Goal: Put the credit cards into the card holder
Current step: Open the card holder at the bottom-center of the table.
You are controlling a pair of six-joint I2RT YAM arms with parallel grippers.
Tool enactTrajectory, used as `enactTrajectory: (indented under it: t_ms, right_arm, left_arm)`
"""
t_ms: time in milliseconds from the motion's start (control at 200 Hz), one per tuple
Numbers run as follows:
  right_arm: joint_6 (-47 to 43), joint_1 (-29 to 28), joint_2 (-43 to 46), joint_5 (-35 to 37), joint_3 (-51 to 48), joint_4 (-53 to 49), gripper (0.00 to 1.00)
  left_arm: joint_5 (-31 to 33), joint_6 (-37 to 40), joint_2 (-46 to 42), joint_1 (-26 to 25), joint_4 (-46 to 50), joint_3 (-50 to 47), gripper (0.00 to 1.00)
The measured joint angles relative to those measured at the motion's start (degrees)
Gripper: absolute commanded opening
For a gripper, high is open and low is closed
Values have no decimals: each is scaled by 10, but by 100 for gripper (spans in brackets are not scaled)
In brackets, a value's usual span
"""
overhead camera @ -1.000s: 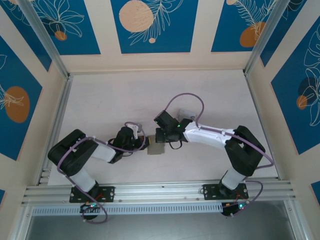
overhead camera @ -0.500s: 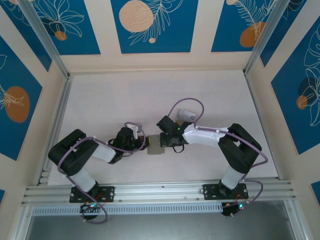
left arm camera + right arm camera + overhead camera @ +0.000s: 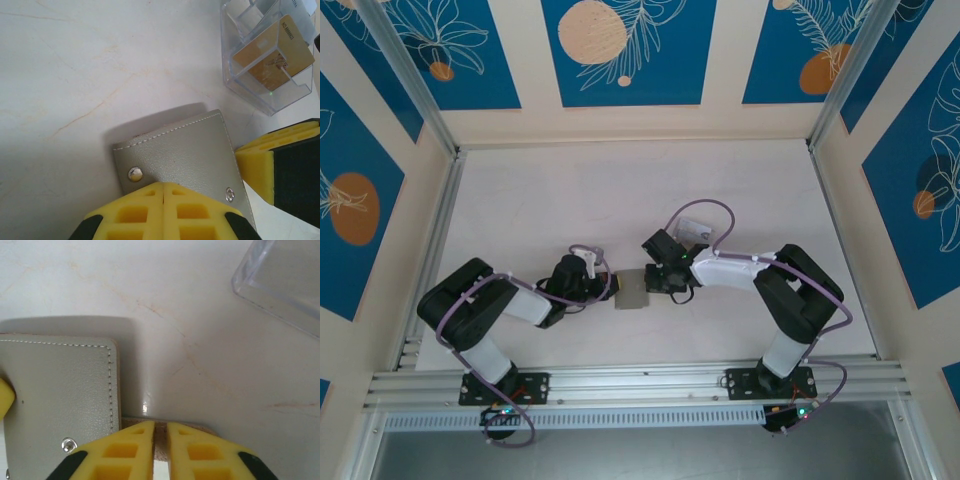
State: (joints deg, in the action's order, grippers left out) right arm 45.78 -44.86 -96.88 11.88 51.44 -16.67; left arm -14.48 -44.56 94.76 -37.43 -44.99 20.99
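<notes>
Left jaws clenched atop card holder (image 3: 185, 150); right jaws barely parted beside it, grip unclear.

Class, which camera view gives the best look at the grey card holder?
The left wrist view: the card holder shows most of its cover, stitching and both snaps. The right wrist view shows a stitched corner and a snap; the top view, a small, distant grey patch.
</notes>
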Motion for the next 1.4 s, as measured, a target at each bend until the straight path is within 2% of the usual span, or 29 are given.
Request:
enactTrajectory:
  t_ms: [205, 330, 445, 645, 880, 1220, 1396]
  right_arm:
    - [-7, 3, 7, -19, -12, 23, 32]
    - [-8, 11, 16, -42, -26, 46, 36]
    - [-8, 15, 21, -57, -33, 60, 45]
    - [-9, 15, 33, -63, -36, 64, 60]
    - [-14, 7, 38, -51, -24, 36, 70]
    - [-19, -10, 43, -35, -8, -1, 82]
    - [-19, -13, 59, -38, -5, -2, 86]
  left_arm:
    - [0, 0, 5, -1, -7, 0, 0]
    - [0, -1, 7, -1, -12, -1, 0]
    - [0, -2, 9, -1, -14, -1, 1]
    - [0, -7, 4, -2, -12, -3, 13]
    - [14, -19, -34, -4, 33, -4, 30]
    - [35, -19, -104, -7, 125, -15, 40]
    - [36, -22, -124, -7, 143, -19, 49]
